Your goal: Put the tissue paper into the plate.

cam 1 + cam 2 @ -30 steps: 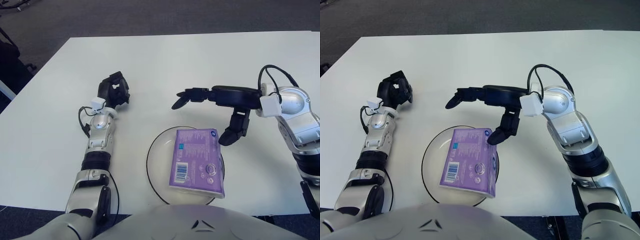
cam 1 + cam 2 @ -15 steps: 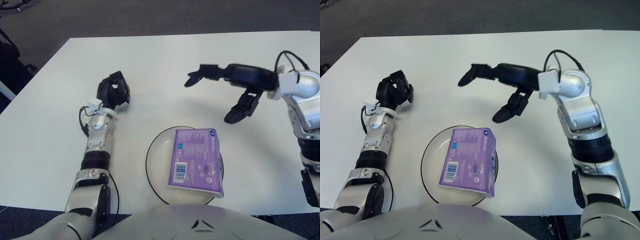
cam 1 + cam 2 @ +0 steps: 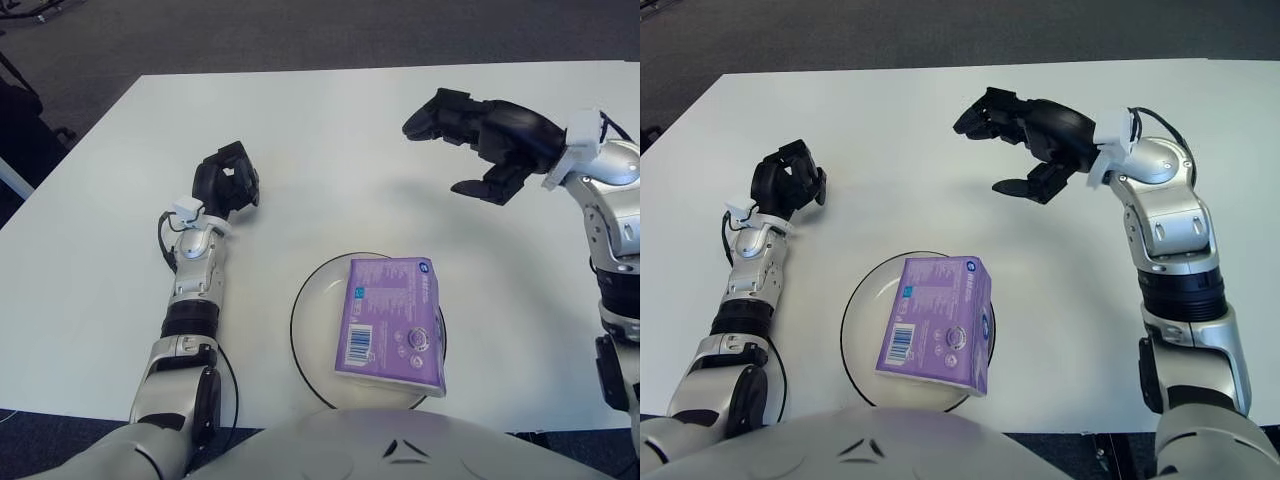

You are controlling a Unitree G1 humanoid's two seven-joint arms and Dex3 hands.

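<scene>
A purple tissue pack (image 3: 390, 322) lies in the clear round plate (image 3: 308, 325) at the table's near edge, just ahead of my torso. My right hand (image 3: 475, 135) hangs raised above the table, up and to the right of the plate, well apart from the pack. Its fingers are spread and hold nothing. My left hand (image 3: 226, 180) shows on the left side of the table, far from the plate, with its fingers curled and nothing in them.
The white table (image 3: 330, 140) spreads wide around the plate. Dark carpet floor (image 3: 300, 30) lies beyond its far edge. My torso (image 3: 400, 450) covers the plate's near rim.
My right hand has lifted away from the tissue pack, moving up and to the right. The pack stays in the plate. The left hand has not moved.
</scene>
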